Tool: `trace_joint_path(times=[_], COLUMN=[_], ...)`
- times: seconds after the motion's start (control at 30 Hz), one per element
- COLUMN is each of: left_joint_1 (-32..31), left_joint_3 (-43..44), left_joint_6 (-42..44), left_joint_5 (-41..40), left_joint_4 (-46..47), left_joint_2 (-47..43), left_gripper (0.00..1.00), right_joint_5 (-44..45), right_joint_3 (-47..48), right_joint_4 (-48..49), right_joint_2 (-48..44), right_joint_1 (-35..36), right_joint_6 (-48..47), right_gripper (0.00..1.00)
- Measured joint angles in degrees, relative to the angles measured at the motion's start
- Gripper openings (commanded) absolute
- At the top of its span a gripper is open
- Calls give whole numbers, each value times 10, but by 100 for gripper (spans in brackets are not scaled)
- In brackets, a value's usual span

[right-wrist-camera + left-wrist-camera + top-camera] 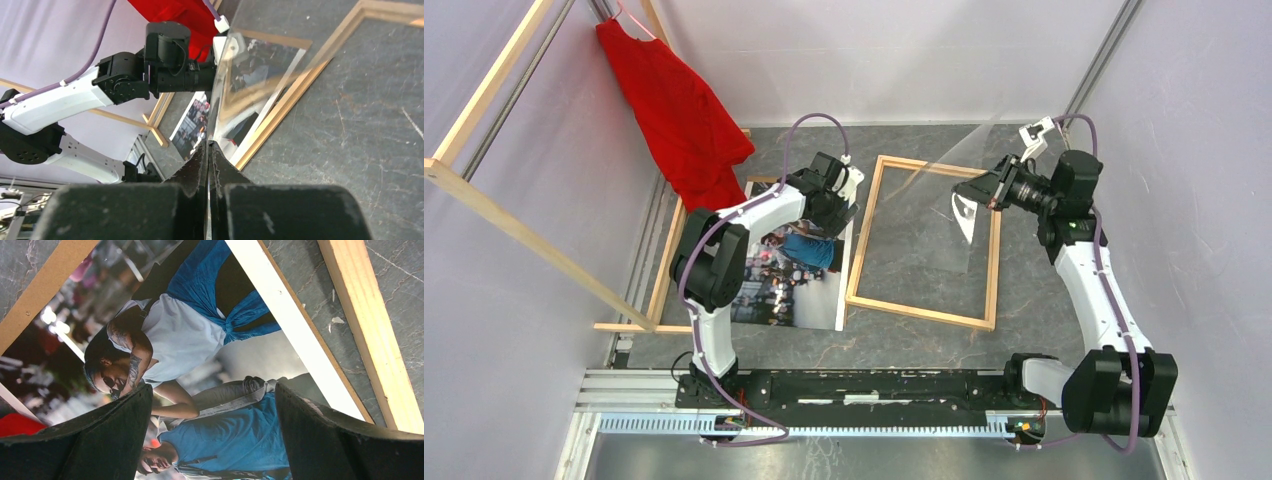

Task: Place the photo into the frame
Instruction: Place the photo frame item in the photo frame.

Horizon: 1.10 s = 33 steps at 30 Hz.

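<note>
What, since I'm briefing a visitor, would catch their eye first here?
The red garment hanging at the far left stands out most. The right gripper is shut on a clear sheet held above the frame, while the open left gripper hovers over the photo.

Illumination is bright, even and diffuse from above; shadows on the table (924, 345) are faint. The clear pane (260, 75) carries glare and reflections. The left pincer (212, 390) renders dark, slightly defocused.

Table (904, 345): frame (921, 311), photo (789, 290) seemingly atop board (50, 285)
</note>
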Motion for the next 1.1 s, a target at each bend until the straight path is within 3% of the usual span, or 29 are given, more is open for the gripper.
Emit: trace_joint_path(times=[0.3, 0.67, 0.9, 1.1], left_joint_1=[17, 114, 111, 94], left_joint_3=[5, 40, 37, 9], left_joint_6=[-5, -34, -34, -34], left_joint_5=[17, -12, -19, -21], left_joint_4=[-10, -10, -6, -7], left_joint_2=[-9, -25, -38, -38], left_gripper=[97, 97, 98, 98], right_joint_5=[-6, -33, 42, 119], right_joint_3=[24, 41, 9, -39], right_joint_4=[0, -6, -109, -169], right_joint_2=[-5, 30, 90, 139], right_joint_1=[25, 114, 109, 88], right_joint_6=[-7, -58, -150, -181], right_gripper=[0, 0, 0, 6])
